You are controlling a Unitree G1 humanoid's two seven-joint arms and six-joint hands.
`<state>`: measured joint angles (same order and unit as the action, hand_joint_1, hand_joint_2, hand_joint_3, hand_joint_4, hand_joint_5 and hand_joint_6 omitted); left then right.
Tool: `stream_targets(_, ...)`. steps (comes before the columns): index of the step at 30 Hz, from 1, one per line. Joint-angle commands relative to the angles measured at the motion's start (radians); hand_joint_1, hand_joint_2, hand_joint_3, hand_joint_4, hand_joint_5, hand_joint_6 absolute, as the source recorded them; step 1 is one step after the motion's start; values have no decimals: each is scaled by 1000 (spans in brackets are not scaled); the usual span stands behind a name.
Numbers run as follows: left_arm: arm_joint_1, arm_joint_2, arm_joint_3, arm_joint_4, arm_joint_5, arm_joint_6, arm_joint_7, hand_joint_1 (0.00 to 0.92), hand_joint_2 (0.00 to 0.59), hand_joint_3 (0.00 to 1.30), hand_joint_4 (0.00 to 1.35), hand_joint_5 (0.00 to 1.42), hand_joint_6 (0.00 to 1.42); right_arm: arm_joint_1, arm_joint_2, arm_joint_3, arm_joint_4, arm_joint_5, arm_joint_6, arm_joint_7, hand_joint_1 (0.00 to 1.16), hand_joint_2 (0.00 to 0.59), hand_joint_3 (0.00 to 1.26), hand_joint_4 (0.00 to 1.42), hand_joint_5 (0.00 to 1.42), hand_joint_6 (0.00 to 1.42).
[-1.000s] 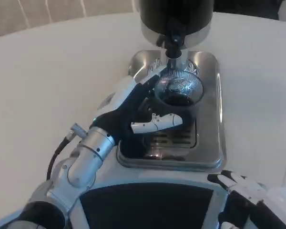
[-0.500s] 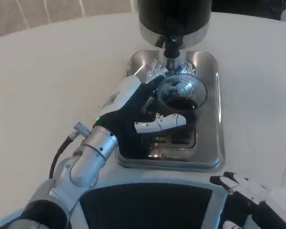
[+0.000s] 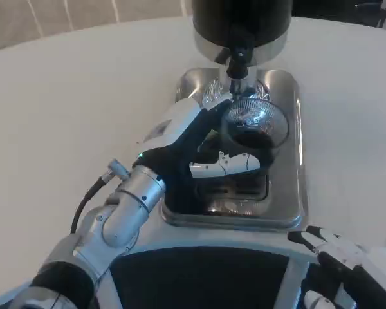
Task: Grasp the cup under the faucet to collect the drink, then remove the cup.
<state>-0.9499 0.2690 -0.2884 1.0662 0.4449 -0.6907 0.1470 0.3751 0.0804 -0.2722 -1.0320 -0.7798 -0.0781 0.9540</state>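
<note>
We see the left hand [image 3: 196, 145] wrapped around the clear cup [image 3: 252, 129], which is held under the faucet [image 3: 238, 61] above the steel drip tray [image 3: 289, 193]. The right hand [image 3: 338, 254] holds nothing.

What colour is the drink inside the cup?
Very dark brown, nearly black, inside the clear glass cup held by the left hand, in the head view.

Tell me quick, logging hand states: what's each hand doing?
Left hand: gripping the cup under the faucet.
Right hand: open, holding nothing.
</note>
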Motion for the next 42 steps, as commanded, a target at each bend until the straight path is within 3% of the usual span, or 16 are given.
stream_targets(1,-9,-15,-21,17,29,16,19,320,75,181,244,494,323,-18,52,-7,-15,-11,15,7,0,585,85,0,0,0)
stream_targets(17,-13,-36,-41,34,43,100,107,386,96,446,439,724,428,-33,36,-8,-15,-6,93,15,0,580,91,0,0,0)
stream_targets(23,-3,-37,-33,33,58,121,180,494,122,724,688,965,507,-41,35,-3,-15,-7,122,16,0,578,94,0,0,0)
stream_targets(28,15,-43,-13,31,45,126,253,545,107,945,960,1223,609,-49,36,1,-15,-10,144,17,0,575,95,0,0,0)
stream_targets(36,40,-47,26,31,3,109,236,570,66,942,1077,1343,673,-59,30,1,-15,-12,168,20,0,573,102,0,0,0)
stream_targets(42,72,-18,43,-5,-17,54,219,577,45,931,1106,1369,686,-76,20,4,-15,-20,185,18,0,572,102,0,0,0)
